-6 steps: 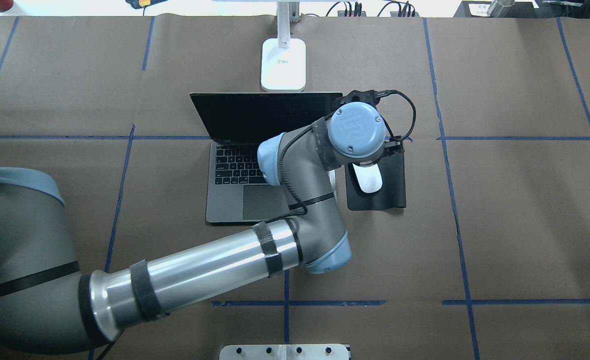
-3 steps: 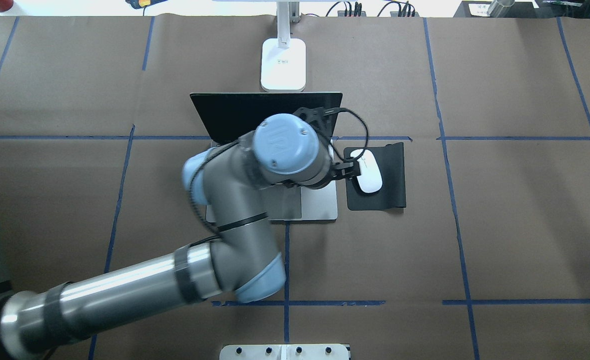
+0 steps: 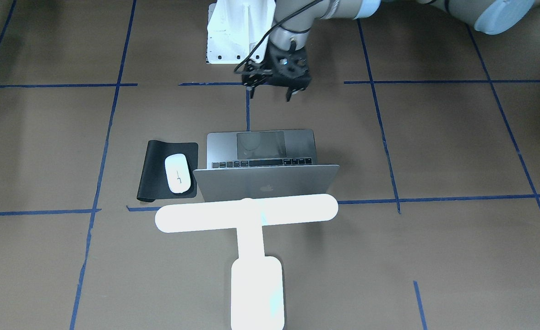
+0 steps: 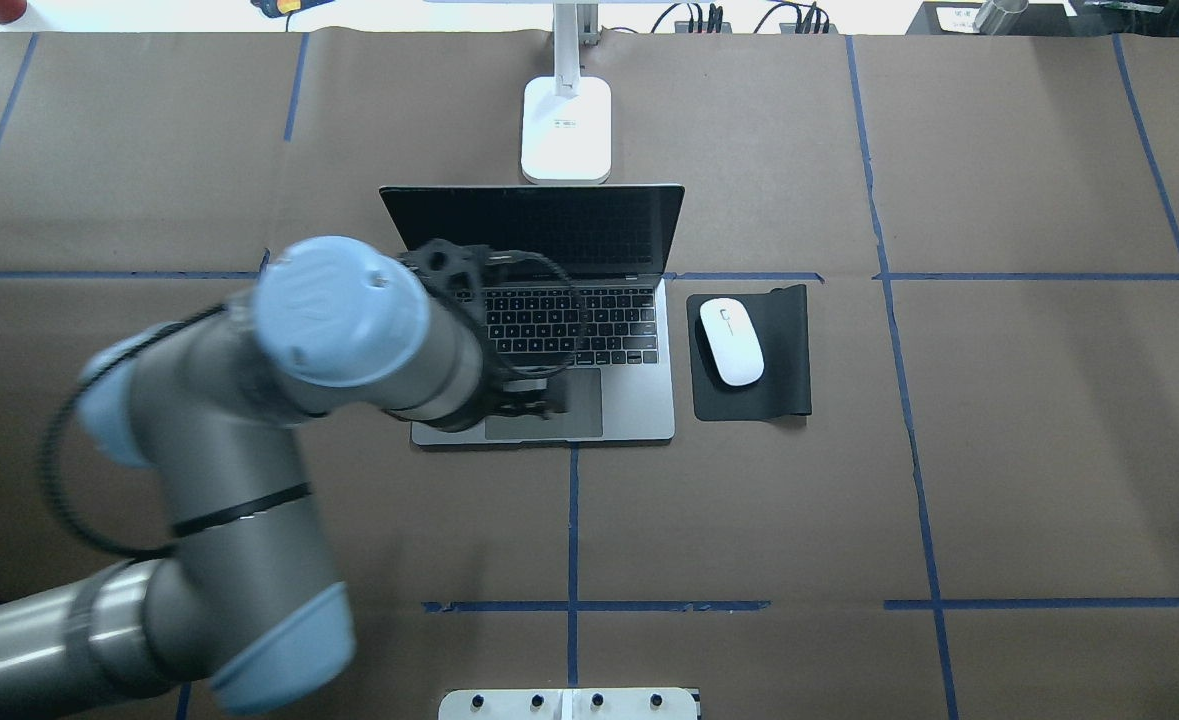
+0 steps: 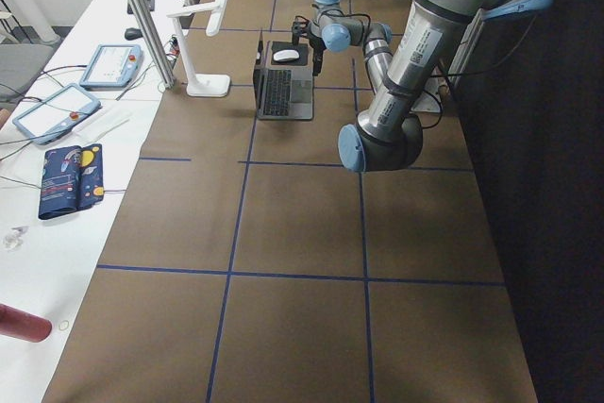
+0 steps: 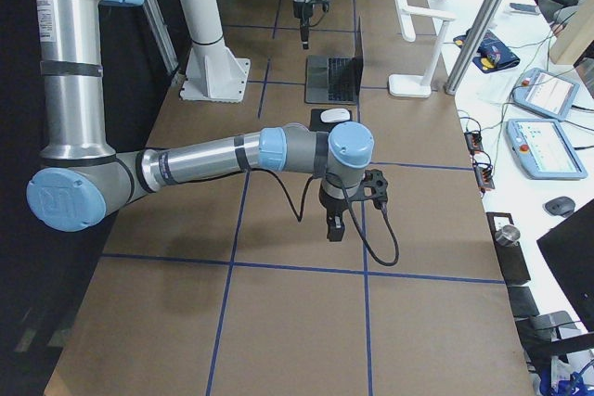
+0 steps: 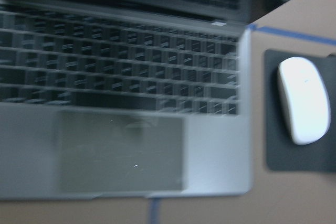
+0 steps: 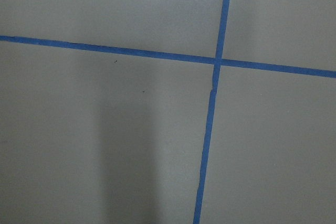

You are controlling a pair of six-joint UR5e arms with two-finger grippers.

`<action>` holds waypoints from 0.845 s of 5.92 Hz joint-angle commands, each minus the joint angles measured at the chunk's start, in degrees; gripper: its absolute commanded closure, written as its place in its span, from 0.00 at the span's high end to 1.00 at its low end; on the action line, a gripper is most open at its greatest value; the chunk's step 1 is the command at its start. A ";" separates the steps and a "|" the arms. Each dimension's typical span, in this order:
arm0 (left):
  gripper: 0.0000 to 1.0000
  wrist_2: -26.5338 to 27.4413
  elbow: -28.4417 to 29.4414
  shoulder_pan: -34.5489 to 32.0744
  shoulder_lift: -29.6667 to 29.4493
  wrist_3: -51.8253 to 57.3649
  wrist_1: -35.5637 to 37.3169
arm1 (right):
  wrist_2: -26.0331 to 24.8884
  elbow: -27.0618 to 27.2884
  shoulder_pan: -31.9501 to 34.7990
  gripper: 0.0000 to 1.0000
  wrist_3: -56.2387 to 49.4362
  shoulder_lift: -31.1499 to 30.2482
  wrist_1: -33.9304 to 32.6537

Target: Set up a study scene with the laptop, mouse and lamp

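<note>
On the brown worktop (image 4: 949, 450) the open laptop (image 4: 629, 400) sits mid-frame in the overhead view, with the lamp (image 4: 567, 120) base just above its screen. The left tool (image 3: 272, 91) hangs upper centre in the front view, spread wide and empty. The right tool is open and empty too. Right of the laptop, a black pad (image 4: 784, 350) carries the mouse (image 4: 731, 342).

Overhead cam sits behind the robot (image 4: 239, 450), looks fwd and down; front cam faces it from across the table (image 3: 434, 146), steeply down (so sides flip). Both share the laptop (image 4: 639, 400), mouse (image 4: 731, 341) and lamp (image 3: 247, 218). Side cams look along the table from each end, far back. L wrist cam hangs close over laptop and mouse, blurred; R wrist cam looks down, close, at a blue tape cross (image 8: 216, 60).
</note>
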 commanded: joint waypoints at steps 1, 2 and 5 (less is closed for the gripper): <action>1.00 -3.66 -10.88 -6.40 9.65 14.72 10.00 | 2.72 -5.05 4.24 1.00 -6.84 -1.39 1.57; 1.00 -8.83 -12.23 -11.66 15.62 21.50 9.94 | 2.28 -7.68 5.13 1.00 -6.26 -1.83 7.25; 1.00 -17.29 -13.56 -26.25 29.88 41.36 9.68 | -3.35 -8.59 4.79 1.00 -0.28 -3.41 20.10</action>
